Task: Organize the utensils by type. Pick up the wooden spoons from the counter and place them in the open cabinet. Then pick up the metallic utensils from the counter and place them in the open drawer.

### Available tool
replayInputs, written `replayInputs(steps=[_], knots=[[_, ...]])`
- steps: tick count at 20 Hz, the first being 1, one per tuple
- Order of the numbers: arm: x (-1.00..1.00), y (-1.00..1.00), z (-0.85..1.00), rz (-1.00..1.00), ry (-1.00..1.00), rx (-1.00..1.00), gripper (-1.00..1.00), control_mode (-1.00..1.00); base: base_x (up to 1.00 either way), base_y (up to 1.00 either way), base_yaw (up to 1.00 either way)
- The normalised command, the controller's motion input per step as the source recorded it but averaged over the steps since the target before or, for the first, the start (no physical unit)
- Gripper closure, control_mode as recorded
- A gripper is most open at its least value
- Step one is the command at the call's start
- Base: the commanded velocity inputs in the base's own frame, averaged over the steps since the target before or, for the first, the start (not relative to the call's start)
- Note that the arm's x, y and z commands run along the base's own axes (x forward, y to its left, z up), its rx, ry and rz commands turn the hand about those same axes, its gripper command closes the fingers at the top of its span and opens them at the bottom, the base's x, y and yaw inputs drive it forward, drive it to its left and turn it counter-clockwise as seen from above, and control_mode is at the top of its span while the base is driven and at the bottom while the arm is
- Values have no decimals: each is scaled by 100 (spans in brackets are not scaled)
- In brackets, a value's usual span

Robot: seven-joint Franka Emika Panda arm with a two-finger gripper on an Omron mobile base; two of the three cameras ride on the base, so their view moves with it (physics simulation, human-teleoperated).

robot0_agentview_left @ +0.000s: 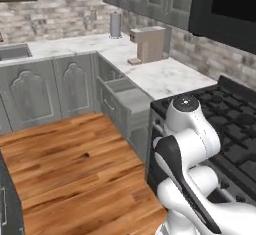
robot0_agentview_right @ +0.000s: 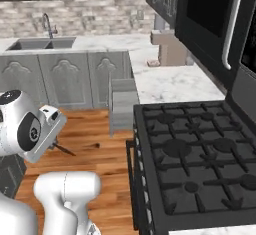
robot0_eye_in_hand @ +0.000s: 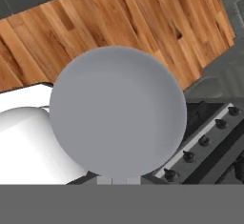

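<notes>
My gripper (robot0_agentview_right: 54, 140) hangs high over the wooden floor, left of the stove, shut on a metallic utensil: the spoon. Its dark slim handle (robot0_agentview_right: 64, 150) sticks out below the hand. In the hand view its round grey bowl (robot0_eye_in_hand: 117, 111) sits right before the camera and hides the fingertips. The open drawer (robot0_agentview_left: 122, 90) (robot0_agentview_right: 123, 104) is pulled out of the grey cabinets just beyond the stove, ahead of the gripper, and its grey inside looks bare. The wooden spoons and the open cabinet are out of view.
A black gas stove (robot0_agentview_right: 200, 154) (robot0_agentview_left: 230, 124) stands to my right. Beyond it a marble worktop (robot0_agentview_left: 160, 74) bears a tan coffee machine (robot0_agentview_left: 149, 44). A sink (robot0_agentview_right: 42, 43) sits at the back left. Wooden floor (robot0_agentview_left: 70, 159) lies between the cabinets.
</notes>
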Motion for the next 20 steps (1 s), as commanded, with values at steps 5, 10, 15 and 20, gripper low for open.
replayInputs(steps=[5, 10, 15, 20], knots=[[0, 0, 0, 0, 0, 0, 100, 100, 94, -1, 0], [0, 0, 0, 0, 0, 0, 100, 100, 90, -3, 0], [0, 0, 0, 0, 0, 0, 100, 100, 82, -4, 0], [0, 0, 0, 0, 0, 0, 100, 100, 69, -20, 2]])
